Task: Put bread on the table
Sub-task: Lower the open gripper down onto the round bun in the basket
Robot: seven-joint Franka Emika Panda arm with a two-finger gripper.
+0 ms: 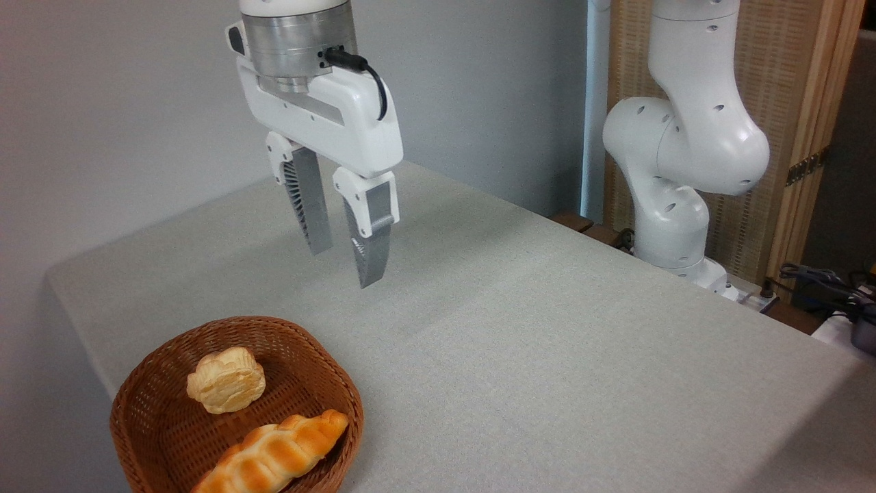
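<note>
Grey wall behind, table [547, 342] cloth-covered, mostly bare. Basket [137, 404] at near-left corner. Bun [226, 380] lies inside it, below and left of fingertips, well apart. Roundish, no clear long axis. Braided loaf [274, 455] nearer camera, just beside bun. Gripper [345, 266] hangs above table beyond basket, fingers apart, nothing between. Judgement: descent needs shift left and nearer; basket rim and loaf crowd bun; open cloth right of fingers for set-down.

The hand [341, 263] hangs downward (fingers apart, apparently holding nothing), slightly tilted.
</note>
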